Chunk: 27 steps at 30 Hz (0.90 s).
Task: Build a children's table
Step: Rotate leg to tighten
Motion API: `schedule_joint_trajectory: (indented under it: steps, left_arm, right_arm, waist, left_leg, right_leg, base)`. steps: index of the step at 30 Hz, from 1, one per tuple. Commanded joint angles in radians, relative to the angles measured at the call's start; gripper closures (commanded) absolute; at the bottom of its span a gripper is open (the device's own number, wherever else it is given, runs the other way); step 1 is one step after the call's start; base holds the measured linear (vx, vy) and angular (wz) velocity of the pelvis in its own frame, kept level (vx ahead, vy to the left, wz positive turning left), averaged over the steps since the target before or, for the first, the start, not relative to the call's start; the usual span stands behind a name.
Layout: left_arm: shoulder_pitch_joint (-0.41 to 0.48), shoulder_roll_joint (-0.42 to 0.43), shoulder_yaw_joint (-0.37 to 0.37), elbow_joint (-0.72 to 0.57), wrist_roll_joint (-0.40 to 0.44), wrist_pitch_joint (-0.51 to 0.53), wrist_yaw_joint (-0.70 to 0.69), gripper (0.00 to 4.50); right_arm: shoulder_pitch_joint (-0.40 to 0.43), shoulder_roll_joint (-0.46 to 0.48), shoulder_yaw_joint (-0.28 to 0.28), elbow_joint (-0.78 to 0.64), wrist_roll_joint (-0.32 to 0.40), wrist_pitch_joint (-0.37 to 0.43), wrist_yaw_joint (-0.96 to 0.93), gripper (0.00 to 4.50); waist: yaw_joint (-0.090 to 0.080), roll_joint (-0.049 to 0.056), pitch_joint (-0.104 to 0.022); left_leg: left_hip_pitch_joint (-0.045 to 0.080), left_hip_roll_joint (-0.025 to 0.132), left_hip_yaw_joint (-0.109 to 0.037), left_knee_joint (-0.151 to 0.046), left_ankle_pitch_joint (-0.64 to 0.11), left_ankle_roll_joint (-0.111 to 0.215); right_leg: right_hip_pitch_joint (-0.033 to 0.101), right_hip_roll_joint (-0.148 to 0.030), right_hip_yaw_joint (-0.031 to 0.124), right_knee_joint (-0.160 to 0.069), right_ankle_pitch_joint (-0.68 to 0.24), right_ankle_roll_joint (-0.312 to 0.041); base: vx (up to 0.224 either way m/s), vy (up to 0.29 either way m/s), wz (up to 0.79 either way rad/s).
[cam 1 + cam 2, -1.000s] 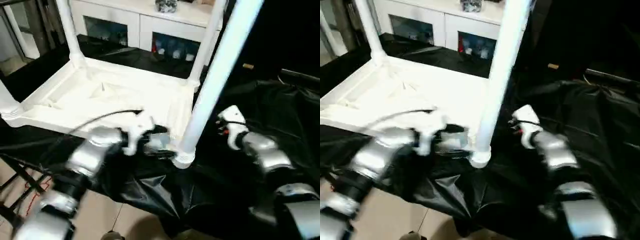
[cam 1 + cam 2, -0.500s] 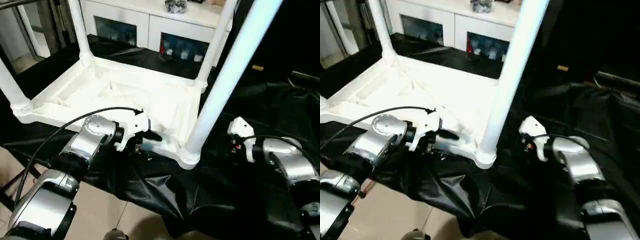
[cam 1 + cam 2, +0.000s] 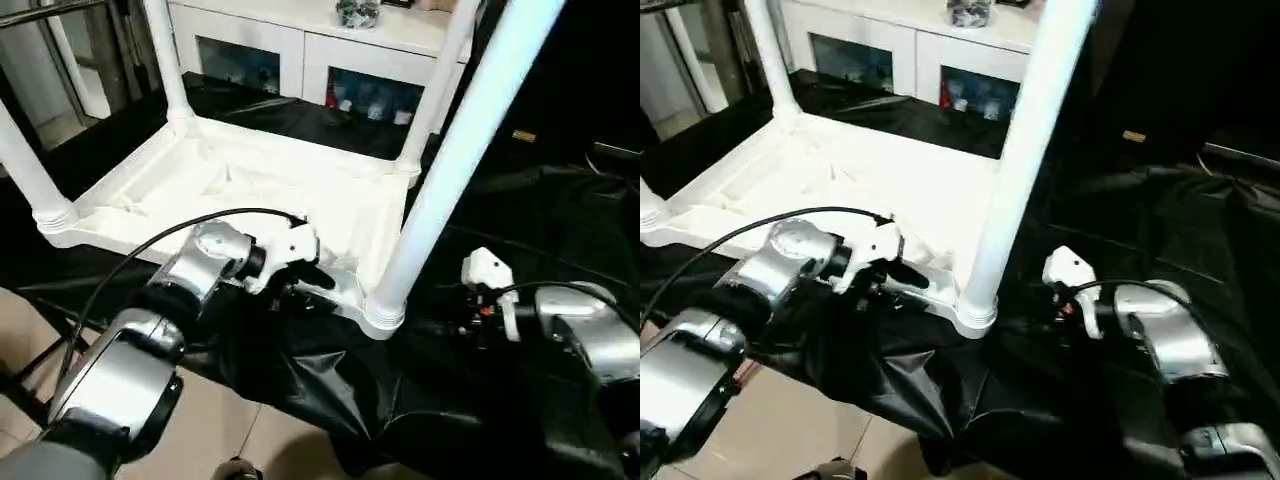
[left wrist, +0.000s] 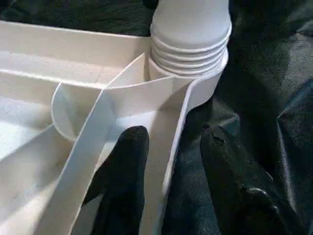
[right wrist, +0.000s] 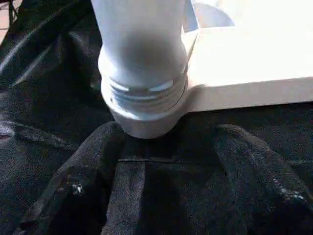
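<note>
White tabletop (image 3: 250,195) is lying upside down on black-draped bench (image 3: 480,380), four legs (image 3: 455,160) standing in corner sockets. Left tool (image 4: 168,171) is straddling the near rim, fingers apart. Right tool (image 5: 166,186) is sitting released beside the nearest leg.

Rounded silver metal forearms (image 3: 190,280) are ending in white plastic wrist housings (image 3: 487,270), trailing thin black cables (image 3: 150,243) and bearing matte black fingers (image 4: 124,186).
</note>
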Motion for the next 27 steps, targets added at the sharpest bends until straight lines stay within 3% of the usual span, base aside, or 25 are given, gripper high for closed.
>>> schedule_joint_trajectory:
  steps: [1,2,5,8,16,17,21,22,23,25,26,27]
  left_arm:
    - [-0.018,-0.006,-0.01,0.015,0.022,-0.013,0.001,2.86]
    - [-0.027,-0.011,-0.012,0.036,0.034,-0.02,0.008,3.12]
    - [-0.043,-0.022,-0.015,0.069,0.049,-0.025,0.01,3.26]
    - [-0.052,-0.024,-0.032,0.09,0.075,-0.027,0.013,3.69]
    - [-0.07,-0.026,-0.052,0.133,0.127,-0.021,0.051,4.16]
    - [-0.074,-0.028,-0.041,0.137,0.122,0.003,0.04,4.29]
    - [-0.067,-0.024,-0.03,0.132,0.109,0.098,-0.023,4.42]
    - [-0.055,-0.021,-0.029,0.131,0.111,0.122,-0.03,4.42]
    - [-0.052,-0.02,-0.029,0.131,0.112,0.127,-0.031,4.42]
    - [-0.04,-0.021,-0.022,0.13,0.108,0.145,-0.023,4.49]
    - [-0.018,-0.029,0.01,0.122,0.083,0.193,0.021,4.49]
    - [-0.005,-0.036,0.038,0.111,0.059,0.219,0.054,4.5]
  right_arm:
    - [0.003,-0.014,0.005,-0.026,0.012,0.008,0.009,1.15]
    - [0.009,-0.014,0.003,-0.035,0.009,0.012,0.008,1.15]
    - [0.027,-0.017,0.006,-0.059,0.005,0.022,0.0,1.15]
    - [0.035,-0.019,0.009,-0.076,0.006,0.035,-0.003,1.15]
    - [0.038,-0.018,0.014,-0.089,0.002,0.044,-0.008,1.15]
    - [0.038,-0.016,0.015,-0.087,-0.001,0.044,-0.012,1.15]
    - [0.028,-0.001,0.008,-0.069,0.001,0.073,-0.034,1.15]
    - [0.021,0.006,0.004,-0.066,0.005,0.09,-0.048,1.15]
    - [0.02,0.008,0.002,-0.066,0.007,0.094,-0.051,1.15]
    - [0.01,0.017,-0.005,-0.059,0.009,0.1,-0.067,0.82]
    - [-0.02,0.046,-0.036,-0.034,0.023,0.1,-0.12,0.82]
    - [-0.031,0.056,-0.044,-0.027,0.029,0.099,-0.132,0.76]
  waist:
    - [0.004,0.004,-0.075]
    - [0.004,0.005,-0.075]
    - [0.005,0.007,-0.075]
    - [0.005,0.012,-0.075]
    - [0.002,0.011,-0.073]
    - [0.001,0.006,-0.074]
    - [-0.003,0.008,-0.073]
    - [-0.003,0.003,-0.074]
    - [-0.004,0.007,-0.074]
    - [-0.005,0.007,-0.073]
    - [-0.006,0.001,-0.072]
    - [-0.009,0.005,-0.072]
  left_leg:
    - [0.011,0.018,-0.002,-0.06,-0.247,0.032]
    - [0.009,0.018,-0.001,-0.059,-0.241,0.034]
    - [0.01,0.017,0.0,-0.057,-0.231,0.043]
    - [0.009,0.019,-0.001,-0.059,-0.234,0.045]
    - [0.01,0.019,-0.003,-0.061,-0.246,0.04]
    - [0.008,0.018,-0.002,-0.06,-0.238,0.041]
    - [0.006,0.016,-0.002,-0.059,-0.214,0.049]
    - [0.006,0.016,-0.001,-0.059,-0.21,0.05]
    - [0.006,0.016,-0.001,-0.059,-0.204,0.053]
    - [0.006,0.015,0.0,-0.059,-0.214,0.053]
    - [0.007,0.016,0.0,-0.06,-0.216,0.049]
    - [0.007,0.016,-0.001,-0.061,-0.225,0.042]
  right_leg:
    - [0.063,-0.063,0.039,-0.081,-0.164,-0.227]
    - [0.062,-0.064,0.038,-0.082,-0.163,-0.23]
    - [0.061,-0.061,0.038,-0.083,-0.155,-0.229]
    - [0.061,-0.062,0.038,-0.083,-0.149,-0.237]
    - [0.061,-0.065,0.038,-0.088,-0.198,-0.221]
    - [0.062,-0.064,0.038,-0.086,-0.18,-0.225]
    - [0.064,-0.064,0.037,-0.084,-0.159,-0.237]
    - [0.064,-0.064,0.037,-0.083,-0.154,-0.238]
    - [0.064,-0.064,0.037,-0.081,-0.147,-0.243]
    - [0.062,-0.064,0.036,-0.084,-0.162,-0.245]
    - [0.061,-0.067,0.036,-0.081,-0.183,-0.244]
    - [0.06,-0.068,0.034,-0.085,-0.22,-0.24]
  base:
    - [0.0,0.0,0.0]
    - [0.0,0.0,0.0]
    - [0.0,0.0,0.0]
    - [0.0,0.0,0.0]
    - [0.0,0.0,0.0]
    - [0.0,0.0,0.0]
    - [0.0,0.0,0.0]
    - [0.0,0.0,0.0]
    - [0.0,0.0,0.0]
    - [0.0,0.0,0.0]
    - [0.0,0.0,0.0]
    - [0.0,0.0,0.0]
